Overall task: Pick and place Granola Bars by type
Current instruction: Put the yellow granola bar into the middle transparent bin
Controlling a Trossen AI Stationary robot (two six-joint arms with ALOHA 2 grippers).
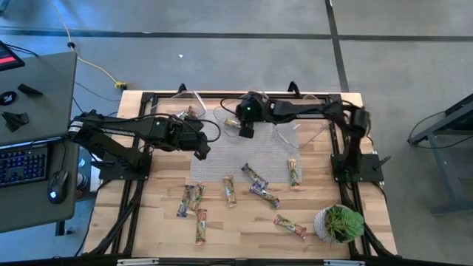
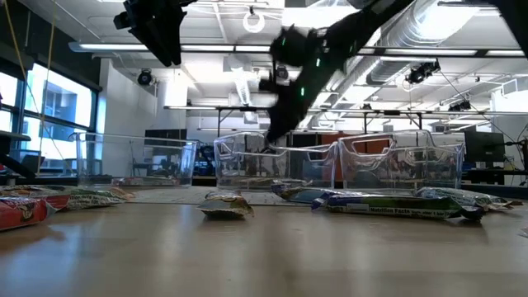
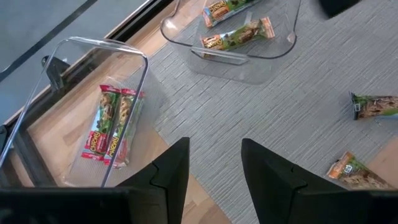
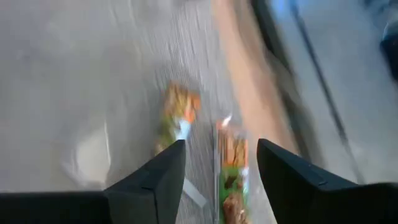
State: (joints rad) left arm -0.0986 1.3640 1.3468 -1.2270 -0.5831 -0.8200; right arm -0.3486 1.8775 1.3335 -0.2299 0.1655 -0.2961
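Several granola bars lie flat on the wooden table's near half, among them a green-tan one [image 1: 230,190], a purple one [image 1: 264,196] and a red-orange one [image 1: 201,225]. My left gripper [image 1: 201,150] is open and empty above the grey mat [image 3: 267,118], near the left clear tub [image 3: 93,118], which holds two red-green bars [image 3: 111,127]. My right gripper [image 1: 246,131] is open and empty over the middle clear tub [image 1: 230,117]. Two bars [image 4: 231,168] lie in the tub below its fingers; this view is blurred.
A third clear tub [image 1: 310,112] stands at the far right of the mat. A potted green plant [image 1: 340,222] stands at the near right corner. A desk with a keyboard [image 1: 18,162] stands left of the table.
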